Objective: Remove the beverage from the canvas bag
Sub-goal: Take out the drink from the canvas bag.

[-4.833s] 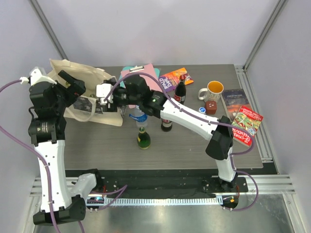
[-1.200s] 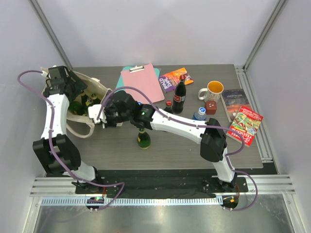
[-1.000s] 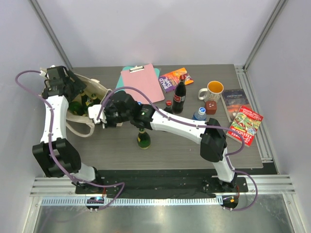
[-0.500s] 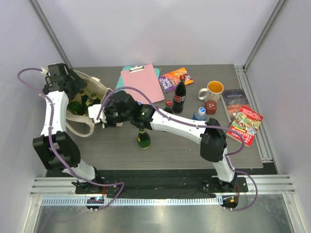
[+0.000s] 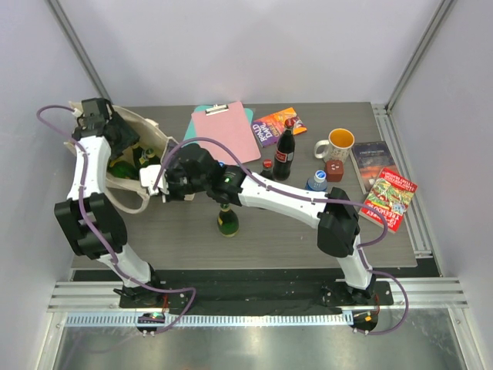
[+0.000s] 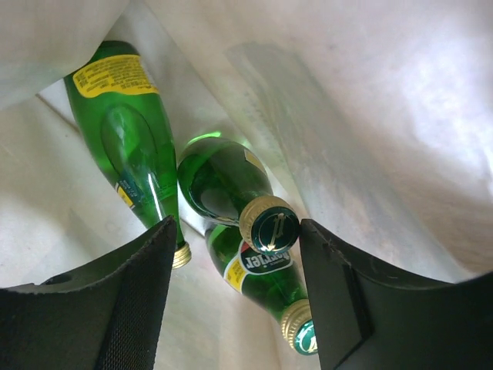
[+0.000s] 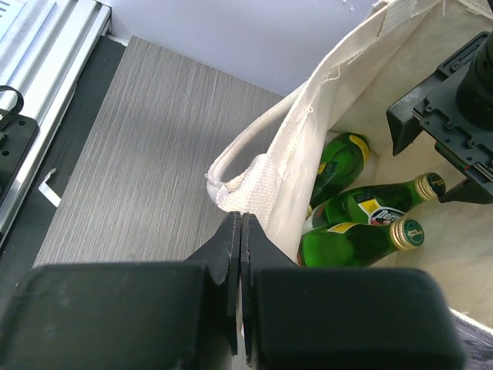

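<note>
The cream canvas bag point(image 5: 158, 137) lies at the table's far left with its mouth held open. Inside lie three green glass beverage bottles with gold caps. My left gripper point(image 6: 236, 223) is down in the bag, open. The nearest bottle's cap point(image 6: 269, 227) points up between its fingers, close to the right one. A second bottle point(image 6: 127, 131) lies to the left and a third point(image 6: 266, 277) beneath. My right gripper point(image 7: 240, 217) is shut on the bag's rim by the woven handle point(image 7: 258, 189), and its view shows the bottles point(image 7: 350, 240) too.
A green bottle point(image 5: 226, 220) stands on the table in front of the right arm. Further back are a pink clipboard point(image 5: 227, 127), a snack packet point(image 5: 277, 123), a cola bottle point(image 5: 285, 154), a mug point(image 5: 339, 142) and books point(image 5: 389, 196) at the right.
My left arm has gone from outside the bag down into its mouth and edged slightly right. Its jaws have narrowed a little. The right gripper has shut on the rim.
</note>
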Robot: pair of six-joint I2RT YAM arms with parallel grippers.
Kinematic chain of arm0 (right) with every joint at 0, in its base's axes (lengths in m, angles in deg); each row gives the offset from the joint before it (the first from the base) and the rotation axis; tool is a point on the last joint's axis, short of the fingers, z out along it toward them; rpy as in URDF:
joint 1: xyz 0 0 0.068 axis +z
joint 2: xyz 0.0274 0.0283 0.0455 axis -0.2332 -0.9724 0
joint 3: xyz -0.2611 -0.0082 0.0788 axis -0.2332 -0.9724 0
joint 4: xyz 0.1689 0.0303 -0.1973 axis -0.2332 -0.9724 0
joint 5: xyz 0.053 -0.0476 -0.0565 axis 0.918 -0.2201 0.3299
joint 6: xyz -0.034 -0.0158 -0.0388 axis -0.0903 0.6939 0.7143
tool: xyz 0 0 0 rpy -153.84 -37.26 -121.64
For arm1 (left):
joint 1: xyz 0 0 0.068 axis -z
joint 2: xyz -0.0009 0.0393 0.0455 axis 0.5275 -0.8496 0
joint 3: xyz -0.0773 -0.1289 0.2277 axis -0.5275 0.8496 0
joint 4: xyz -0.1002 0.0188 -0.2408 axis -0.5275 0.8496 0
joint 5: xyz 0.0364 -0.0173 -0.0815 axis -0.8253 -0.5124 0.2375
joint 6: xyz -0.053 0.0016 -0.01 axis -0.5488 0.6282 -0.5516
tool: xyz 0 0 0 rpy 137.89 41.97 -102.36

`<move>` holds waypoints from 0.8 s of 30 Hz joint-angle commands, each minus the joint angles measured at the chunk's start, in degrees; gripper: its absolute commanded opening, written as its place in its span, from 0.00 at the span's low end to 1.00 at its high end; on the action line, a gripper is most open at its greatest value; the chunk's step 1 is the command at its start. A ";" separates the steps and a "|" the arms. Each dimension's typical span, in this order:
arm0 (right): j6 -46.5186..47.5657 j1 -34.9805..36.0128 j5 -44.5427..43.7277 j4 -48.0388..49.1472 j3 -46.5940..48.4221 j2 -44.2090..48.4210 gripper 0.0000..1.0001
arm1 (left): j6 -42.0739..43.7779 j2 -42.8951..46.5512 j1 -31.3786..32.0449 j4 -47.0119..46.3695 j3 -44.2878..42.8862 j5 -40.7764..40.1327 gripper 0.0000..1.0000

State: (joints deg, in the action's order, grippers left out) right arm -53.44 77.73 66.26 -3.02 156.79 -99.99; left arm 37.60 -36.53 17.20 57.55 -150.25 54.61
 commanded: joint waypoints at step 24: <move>0.13 -0.44 -0.03 1.59 -0.31 2.22 0.01 | 2.28 -6.19 3.73 4.64 -8.39 -1.66 0.53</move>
State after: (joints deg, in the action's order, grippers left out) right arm -53.22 77.14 65.60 -2.14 156.68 -99.99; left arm 38.38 -41.91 20.59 60.83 -155.56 53.88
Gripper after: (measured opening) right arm 0.025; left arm 0.541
